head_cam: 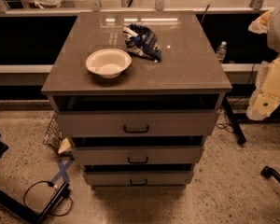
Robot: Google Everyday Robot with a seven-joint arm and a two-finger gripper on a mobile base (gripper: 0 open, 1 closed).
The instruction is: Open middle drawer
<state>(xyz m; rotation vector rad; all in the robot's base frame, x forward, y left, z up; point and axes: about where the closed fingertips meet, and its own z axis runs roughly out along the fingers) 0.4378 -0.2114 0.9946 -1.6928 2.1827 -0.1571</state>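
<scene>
1. Starting nearest, on the speckled floor at lower left: passing over a black cable (37, 197) looping beside a cross of blue tape (61, 171), both lying clear of the cabinet's front and playing no part in the job.
2. Moving up to the lowest drawer (170, 177), sitting closed under the other two and looking smallest, probably only through being seen from above.
3. Reaching the middle drawer (172, 155) just above it, second of the three, seemingly pushed in and stepping back in line with its neighbours. Carrying a small black bar handle (137, 160) at centre, facing outward with nothing in front of it, evidently placed for a straight pull toward the camera.
4. Noting the taller top drawer (177, 124) directly above, bearing a similar handle on the same vertical line, so risking a mistaken grab.
5. Finding a white bowl (108, 62) and a crumpled snack bag (142, 42) resting on the cabinet top (186, 64), just beside each other and likely sitting safe while a drawer is sliding beneath.
6. Ending at the right edge with the cream robot arm (273, 83), standing off beside the cabinet. Not showing the gripper clearly anywhere in frame, so being unable to tell how wide it is or whether it is carrying anything. Placing the middle drawer's handle low and to the left of that arm, well apart; judging the reach as not yet begun.
</scene>
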